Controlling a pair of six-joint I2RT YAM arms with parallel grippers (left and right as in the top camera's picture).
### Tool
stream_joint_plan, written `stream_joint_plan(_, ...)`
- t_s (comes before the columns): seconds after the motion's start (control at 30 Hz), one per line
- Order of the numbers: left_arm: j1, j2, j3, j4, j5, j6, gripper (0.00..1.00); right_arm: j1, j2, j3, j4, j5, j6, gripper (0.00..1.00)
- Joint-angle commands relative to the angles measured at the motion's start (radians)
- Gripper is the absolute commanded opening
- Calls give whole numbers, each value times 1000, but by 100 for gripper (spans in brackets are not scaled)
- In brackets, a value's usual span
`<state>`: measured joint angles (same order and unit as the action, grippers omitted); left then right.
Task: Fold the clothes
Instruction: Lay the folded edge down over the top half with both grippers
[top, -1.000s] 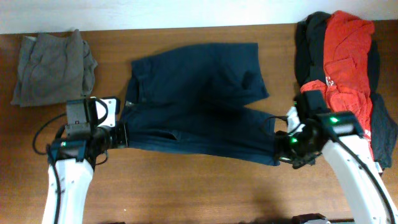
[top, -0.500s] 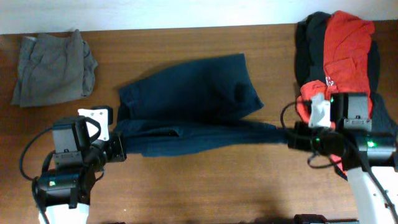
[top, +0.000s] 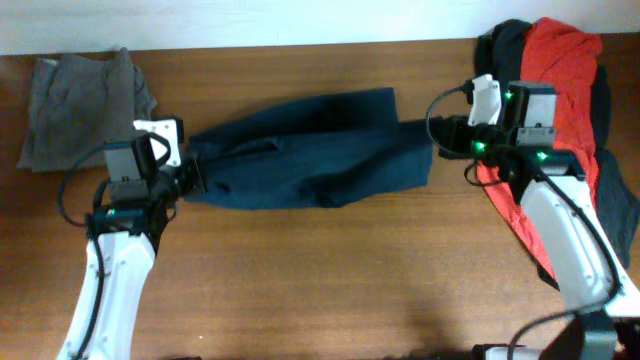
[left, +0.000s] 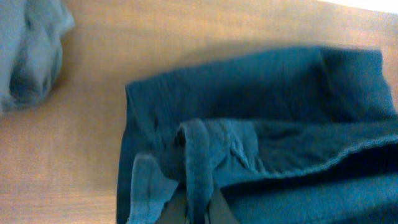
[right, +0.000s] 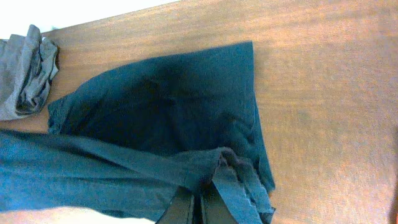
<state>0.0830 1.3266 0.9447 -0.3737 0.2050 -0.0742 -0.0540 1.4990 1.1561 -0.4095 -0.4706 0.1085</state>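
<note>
- Navy shorts (top: 310, 150): lie across the middle of the table (top: 330, 280), long axis left to right. They are being doubled over lengthwise, one layer still held up and carried over the other.
- Fabric, by judgement: soft, limp and light. It creases and bunches between the two held ends, so it will follow any pull and keep no shape of its own. The waistband and the seamed hems are thicker and should slip from a pinch less readily than the plain cloth.
- Holds: the left gripper (top: 192, 176) is clamped on a bunched strip at the waistband end; the left wrist view shows the band pinched between its fingers. The right gripper (top: 440, 137) is clamped on the leg-hem corner at the opposite end; the right wrist view shows the cloth gathered there.
- Progress, by judgement: the lengthwise fold is not yet laid. The layer edges do not line up at the right end.
- Next grasp, by judgement: take the seams at the two corners of one short end and keep light tension so the layers do not slide.
- Risk: a pinch may catch only the top layer and peel the fold open.
- Surroundings: grey shorts (top: 85, 110) are heaped at the far left, near the waistband end. A red T-shirt (top: 555, 80) lies over black garments (top: 500, 60), piled at the far right just beside the right gripper.
</note>
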Motion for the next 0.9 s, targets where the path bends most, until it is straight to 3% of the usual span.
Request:
stream_joint_plan(0.0, 33, 105, 11, 128, -175, 6, 1, 6, 70, 24, 114, 134, -32, 4)
stream_joint_plan(0.3, 10, 293, 11, 371, -164, -12, 2, 132, 309, 24, 405, 213, -33, 4)
stream_joint_plan(0.33, 6, 304, 11, 407, -164, -12, 12, 136, 328, 24, 434, 223, -34, 4)
stream_joint_plan(0.37, 5, 313, 11, 440, -165, -12, 35, 138, 344, 24, 462, 235, -34, 4)
stream_joint_plan(0.4, 3, 320, 11, 472, -164, -12, 66, 139, 361, 24, 496, 245, -34, 10)
stream_joint_plan(0.43, 4, 328, 11, 518, -165, -12, 99, 139, 369, 24, 517, 247, -34, 27)
stream_joint_plan(0.47, 4, 330, 11, 542, -165, -11, 99, 138, 373, 24, 539, 247, -33, 56)
stream_joint_plan(0.6, 5, 329, 18, 613, -165, -12, 99, 137, 360, 32, 578, 246, -25, 95)
stream_joint_plan(0.73, 5, 320, 58, 542, -164, -12, 99, 138, 336, 90, 464, 236, -23, 99)
stream_joint_plan(0.87, 5, 309, 127, 370, -165, -12, 99, 139, 330, 206, 223, 195, -35, 99)
